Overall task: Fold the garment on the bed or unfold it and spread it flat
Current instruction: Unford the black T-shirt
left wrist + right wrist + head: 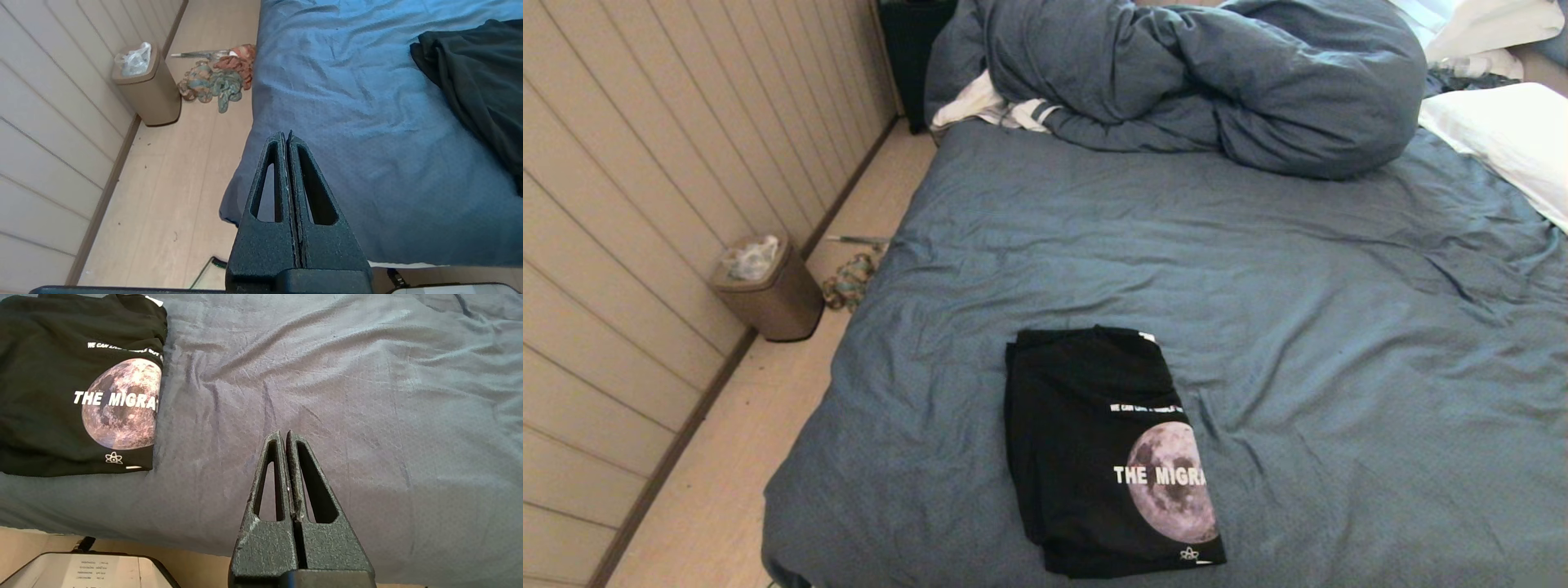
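On bed [1298, 269] lies folded garment [1086, 457]; left gripper [289, 136] & right gripper [285, 435] closed, empty.

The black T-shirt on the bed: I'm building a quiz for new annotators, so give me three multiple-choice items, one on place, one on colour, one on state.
1. Where does the T-shirt lie on the bed?
A. near the front edge
B. under the duvet
C. on the pillow

2. What colour is the bed sheet?
A. white
B. blue-grey
C. red

3. What state is the T-shirt in?
A. spread flat
B. held up
C. folded into a rectangle

Answers: 1 A, it lies close to the near edge, far from the duvet. 2 B, blue-grey all over. 3 C, a compact rectangle cuts its moon print; the left gripper and right gripper are shut on nothing.
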{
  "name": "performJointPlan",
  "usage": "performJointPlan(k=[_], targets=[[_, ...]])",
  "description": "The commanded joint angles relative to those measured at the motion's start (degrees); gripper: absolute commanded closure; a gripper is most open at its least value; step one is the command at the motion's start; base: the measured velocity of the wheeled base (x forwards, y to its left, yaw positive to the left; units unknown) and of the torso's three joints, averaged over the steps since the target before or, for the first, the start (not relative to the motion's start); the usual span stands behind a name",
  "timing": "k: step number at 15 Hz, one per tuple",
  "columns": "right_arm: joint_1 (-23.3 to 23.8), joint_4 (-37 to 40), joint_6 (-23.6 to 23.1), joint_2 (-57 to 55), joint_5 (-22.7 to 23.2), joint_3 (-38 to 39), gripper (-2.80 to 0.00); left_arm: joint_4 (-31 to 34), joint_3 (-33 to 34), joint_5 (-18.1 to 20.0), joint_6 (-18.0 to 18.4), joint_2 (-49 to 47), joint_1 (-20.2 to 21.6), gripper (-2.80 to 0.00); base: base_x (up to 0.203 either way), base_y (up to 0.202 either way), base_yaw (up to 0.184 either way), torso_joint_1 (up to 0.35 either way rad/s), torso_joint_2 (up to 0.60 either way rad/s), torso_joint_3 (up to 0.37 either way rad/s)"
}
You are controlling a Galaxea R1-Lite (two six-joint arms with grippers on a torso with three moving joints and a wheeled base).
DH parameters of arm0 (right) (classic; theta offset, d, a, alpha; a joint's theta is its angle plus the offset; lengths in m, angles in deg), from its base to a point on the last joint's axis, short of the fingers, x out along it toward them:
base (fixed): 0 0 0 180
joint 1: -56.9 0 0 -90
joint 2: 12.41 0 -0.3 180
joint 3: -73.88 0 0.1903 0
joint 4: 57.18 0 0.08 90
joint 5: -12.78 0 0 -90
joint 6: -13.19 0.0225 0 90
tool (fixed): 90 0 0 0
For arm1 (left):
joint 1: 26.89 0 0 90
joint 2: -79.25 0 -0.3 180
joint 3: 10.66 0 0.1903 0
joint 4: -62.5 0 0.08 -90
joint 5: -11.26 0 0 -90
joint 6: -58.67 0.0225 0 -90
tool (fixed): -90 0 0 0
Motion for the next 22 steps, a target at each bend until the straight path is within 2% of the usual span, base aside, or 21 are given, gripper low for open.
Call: performJointPlan(k=[1,15,17,19,22], targets=[[-0.04,-0.09,-0.01,-0.14,0.14,0.09,0.00,-0.09,2.20,0.01,0.20,0.02,0.02,0.00,0.000,0.000,0.000,0.000,0.00,0.000],[-0.04,0.08,0.33,-0.14,0.06,0.09,0.00,-0.09,2.20,-0.17,-0.66,0.01,0.02,0.00,0.000,0.000,0.000,0.000,0.00,0.000],[-0.04,0.08,1.01,-0.14,0.06,0.09,0.00,-0.18,2.20,-0.41,-1.97,0.01,-0.06,0.00,0.000,0.000,0.000,0.000,0.00,0.000],[-0.04,0.08,3.68,-0.14,-0.03,0.00,0.00,-0.32,2.20,-1.62,-4.08,0.01,0.01,0.00,0.000,0.000,0.000,0.000,0.00,0.000],[-0.04,0.08,3.59,-0.14,-0.07,0.00,0.00,-0.35,2.20,-1.83,-4.61,0.01,0.02,0.00,0.000,0.000,0.000,0.000,0.00,0.000]])
